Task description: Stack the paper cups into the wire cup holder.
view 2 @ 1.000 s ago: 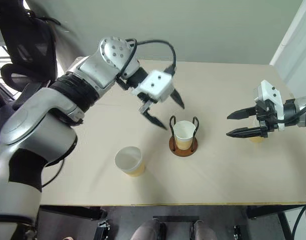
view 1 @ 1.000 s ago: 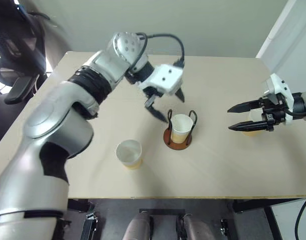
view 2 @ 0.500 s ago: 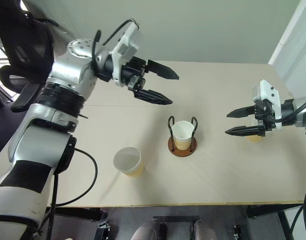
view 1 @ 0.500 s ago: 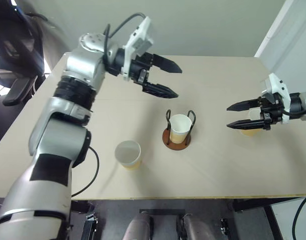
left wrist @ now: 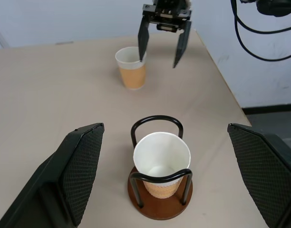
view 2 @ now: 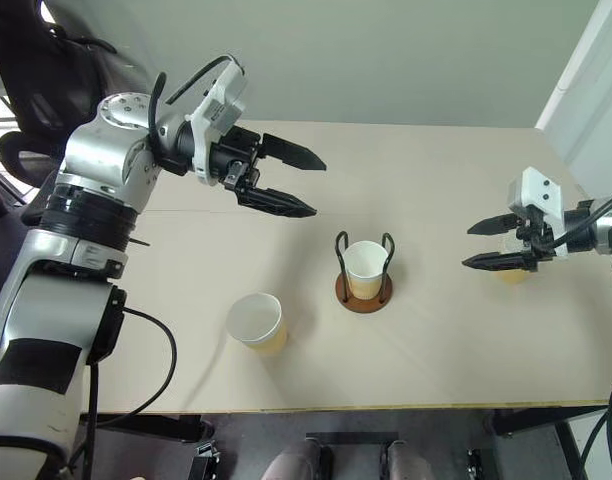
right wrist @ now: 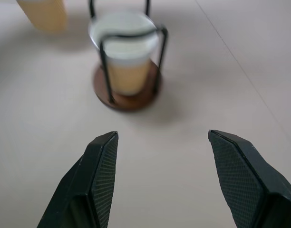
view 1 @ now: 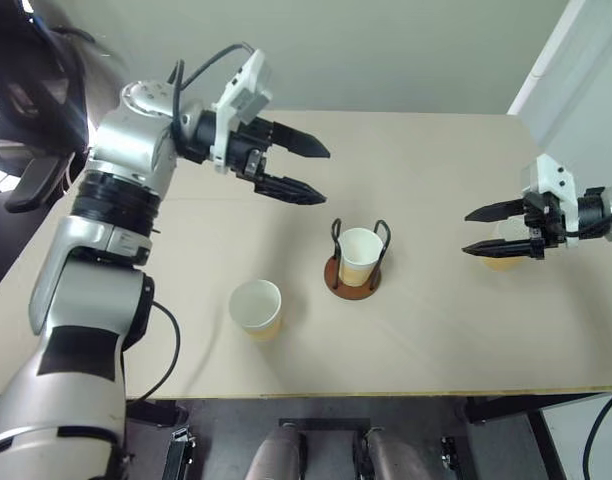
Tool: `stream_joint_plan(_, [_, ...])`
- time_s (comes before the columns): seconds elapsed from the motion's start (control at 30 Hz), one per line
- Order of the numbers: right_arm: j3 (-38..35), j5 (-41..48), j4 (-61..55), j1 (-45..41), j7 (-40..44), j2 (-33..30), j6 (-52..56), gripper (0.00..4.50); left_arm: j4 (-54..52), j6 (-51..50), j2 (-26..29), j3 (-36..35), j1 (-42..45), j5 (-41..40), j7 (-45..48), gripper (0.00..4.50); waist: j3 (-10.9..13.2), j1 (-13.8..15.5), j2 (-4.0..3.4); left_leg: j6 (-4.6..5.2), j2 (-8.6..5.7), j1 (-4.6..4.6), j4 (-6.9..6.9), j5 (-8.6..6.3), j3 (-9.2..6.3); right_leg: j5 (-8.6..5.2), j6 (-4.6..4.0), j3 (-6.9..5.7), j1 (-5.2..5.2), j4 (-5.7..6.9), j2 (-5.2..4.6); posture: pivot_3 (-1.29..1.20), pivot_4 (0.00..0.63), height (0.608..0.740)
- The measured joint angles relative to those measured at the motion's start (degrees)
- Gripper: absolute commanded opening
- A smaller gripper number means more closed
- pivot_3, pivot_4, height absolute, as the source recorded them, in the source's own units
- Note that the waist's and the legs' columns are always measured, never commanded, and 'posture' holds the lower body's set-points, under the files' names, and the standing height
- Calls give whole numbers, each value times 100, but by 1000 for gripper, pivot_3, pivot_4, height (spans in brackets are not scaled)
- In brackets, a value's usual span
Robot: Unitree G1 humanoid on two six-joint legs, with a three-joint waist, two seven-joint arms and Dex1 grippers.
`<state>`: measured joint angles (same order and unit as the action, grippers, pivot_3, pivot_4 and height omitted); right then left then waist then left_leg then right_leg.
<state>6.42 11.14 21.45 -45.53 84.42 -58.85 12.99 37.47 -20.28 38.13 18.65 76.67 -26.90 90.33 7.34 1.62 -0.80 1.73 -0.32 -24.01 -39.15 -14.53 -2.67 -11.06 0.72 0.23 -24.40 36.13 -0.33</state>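
The pale surface [view 1: 426, 340] carries the wire cup holder [view 1: 356, 270] mid-surface with one cup [view 1: 359, 256] seated, loose cups [view 1: 257, 306] to either side of it, awaiting the empty, spread left end effector [view 1: 304, 170] and right end effector [view 1: 478, 231]

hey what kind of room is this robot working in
Probably an office or lab: a plain beige table against a bare wall, with a black office chair beside it.

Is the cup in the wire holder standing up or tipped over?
Standing up. The cup sits upright inside the wire holder, its open mouth facing up between the black loops. It looks empty inside.
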Motion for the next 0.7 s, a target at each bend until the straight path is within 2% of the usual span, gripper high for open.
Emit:
stream_joint_plan(0.27, [215, -839, 1410, -241, 111, -21, -1351, 3078, -376, -154, -137, -343, -222, 79, -11, 4466, 0, -12, -2, 3, 0, 2, 7, -2, 3, 1, 0, 0, -1, -1, -1, 0, 150, 740])
stream_joint_plan(0.47, [272, -1161, 2073, -412, 169, -33, -1875, 3078, -934, 37, -158, -528, -843, 185, -16, 4466, 0, -23, -2, 2, 1, 2, 7, -1, 3, 5, -6, 0, -1, 1, 0, 0, 150, 740])
stream_joint_plan(0.7, [380, -1572, 2634, -708, 88, -31, -2449, 3078, -1144, 373, -115, -540, -946, 227, -14, 4466, 0, -14, -3, 42, 1, 3, 6, -25, 2, 20, -12, 0, -1, 1, -1, 0, 150, 740])
